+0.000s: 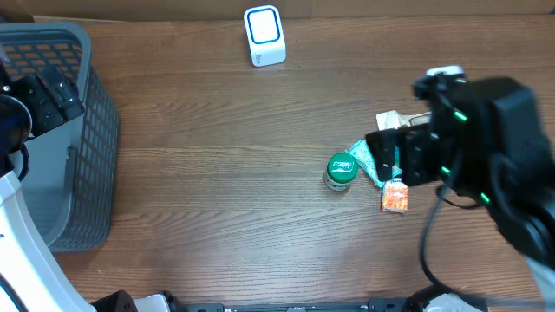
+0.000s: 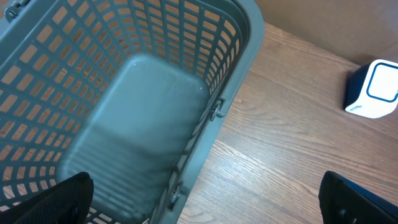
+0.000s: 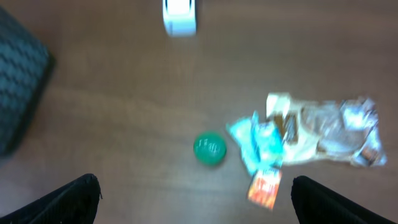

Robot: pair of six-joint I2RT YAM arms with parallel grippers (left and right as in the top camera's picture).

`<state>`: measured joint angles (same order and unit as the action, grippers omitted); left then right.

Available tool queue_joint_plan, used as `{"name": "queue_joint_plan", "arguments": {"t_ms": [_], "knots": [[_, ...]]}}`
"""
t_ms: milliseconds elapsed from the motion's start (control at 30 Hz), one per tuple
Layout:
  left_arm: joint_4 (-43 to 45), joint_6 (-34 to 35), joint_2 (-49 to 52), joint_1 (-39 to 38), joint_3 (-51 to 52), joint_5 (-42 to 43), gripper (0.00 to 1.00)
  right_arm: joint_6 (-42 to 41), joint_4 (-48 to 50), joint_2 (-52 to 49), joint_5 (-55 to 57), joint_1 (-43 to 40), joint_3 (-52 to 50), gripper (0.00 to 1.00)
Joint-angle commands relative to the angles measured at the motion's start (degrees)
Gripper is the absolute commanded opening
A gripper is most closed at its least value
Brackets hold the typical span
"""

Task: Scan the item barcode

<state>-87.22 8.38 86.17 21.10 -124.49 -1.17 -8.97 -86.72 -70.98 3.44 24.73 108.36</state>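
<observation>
Overhead view: nothing picked up for scanning yet

Green-lidded round jar [image 1: 342, 170], teal packet [image 1: 371, 160], orange sachet [image 1: 395, 198] lie centre-right; white blue-ringed scanner [image 1: 264, 36] top centre.
Left wrist: left gripper [image 2: 205, 205] spread above grey mesh basket [image 2: 236, 56].
Right wrist: right gripper [image 3: 196, 202] spread, empty, above the items; next, probably lower onto one.
</observation>
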Motion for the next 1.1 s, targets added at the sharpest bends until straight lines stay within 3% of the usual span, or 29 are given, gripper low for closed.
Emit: {"name": "queue_joint_plan", "arguments": {"t_ms": [0,133,267,400,633,833,1067], "knots": [[0.20,-0.90,0.09,0.24,-0.39,-0.33,1.00,0.00,4.15,3.82,4.07,-1.01,-0.07,1.00],[0.20,-0.90,0.09,0.24,-0.39,-0.33,1.00,0.02,15.08,9.79,-0.02,-8.39,-6.49,1.00],[0.20,-0.90,0.09,0.24,-0.39,-0.33,1.00,0.59,27.21,17.62,-4.74,-15.06,-19.12,1.00],[0.20,-0.90,0.09,0.24,-0.39,-0.33,1.00,4.55,44.87,29.88,-4.87,-18.16,-40.22,1.00],[0.20,-0.90,0.09,0.24,-0.39,-0.33,1.00,4.48,69.99,48.61,-8.48,-22.23,-72.13,1.00],[0.20,-0.90,0.09,0.24,-0.39,-0.33,0.99,4.46,77.20,60.59,-10.64,-23.91,-89.90,1.00],[0.20,-0.90,0.09,0.24,-0.39,-0.33,1.00,4.50,77.68,68.70,-9.99,-23.91,-100.54,1.00]]}}
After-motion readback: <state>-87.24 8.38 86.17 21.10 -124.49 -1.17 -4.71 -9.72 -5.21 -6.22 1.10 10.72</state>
